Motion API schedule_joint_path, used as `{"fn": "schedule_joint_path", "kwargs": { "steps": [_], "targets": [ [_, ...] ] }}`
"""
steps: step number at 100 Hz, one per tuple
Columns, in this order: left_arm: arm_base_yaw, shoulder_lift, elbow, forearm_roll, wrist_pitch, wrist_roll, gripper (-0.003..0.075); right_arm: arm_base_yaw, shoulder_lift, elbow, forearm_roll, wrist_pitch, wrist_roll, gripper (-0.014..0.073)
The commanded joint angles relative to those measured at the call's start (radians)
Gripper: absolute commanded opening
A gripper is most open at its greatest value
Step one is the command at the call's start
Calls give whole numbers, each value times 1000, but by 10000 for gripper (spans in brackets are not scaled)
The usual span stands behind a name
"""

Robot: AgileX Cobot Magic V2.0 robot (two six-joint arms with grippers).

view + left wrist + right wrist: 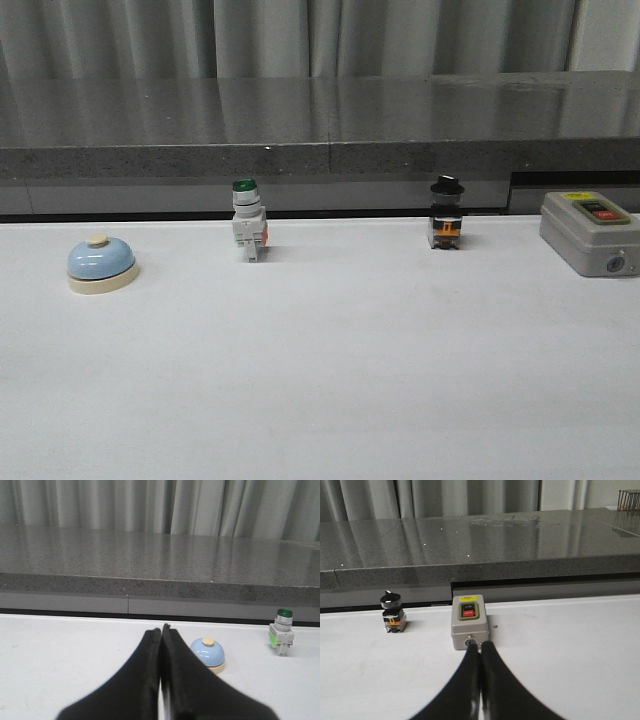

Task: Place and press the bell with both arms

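The light-blue bell point(100, 263) with cream base and knob stands on the white table at the far left. It also shows in the left wrist view point(208, 654), just beyond and beside my left gripper point(161, 630), whose dark fingers are shut together on nothing. My right gripper point(481, 645) is shut and empty, its tips in front of the grey box. Neither arm shows in the front view.
A green-capped white push-button switch point(248, 223) stands at the back left of centre. A black-knobbed switch point(446, 215) stands at the back right of centre. A grey box with red and black buttons point(590, 232) sits at the far right. A grey stone ledge point(320, 145) runs behind the table.
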Motion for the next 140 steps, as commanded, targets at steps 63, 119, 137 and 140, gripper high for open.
{"fn": "schedule_joint_path", "kwargs": {
  "steps": [63,119,137,140],
  "targets": [
    [1,215,-338,-13,215,8,-20,-7,-20,-14,3,-81,3,-61],
    [1,800,-692,-13,387,122,-19,-7,-20,-14,3,-81,3,-61],
    [1,960,-783,-13,380,128,7,-7,-20,-14,3,-81,3,-61],
    [1,989,-796,-13,375,130,34,-7,-20,-14,3,-81,3,-61]
  ]
}}
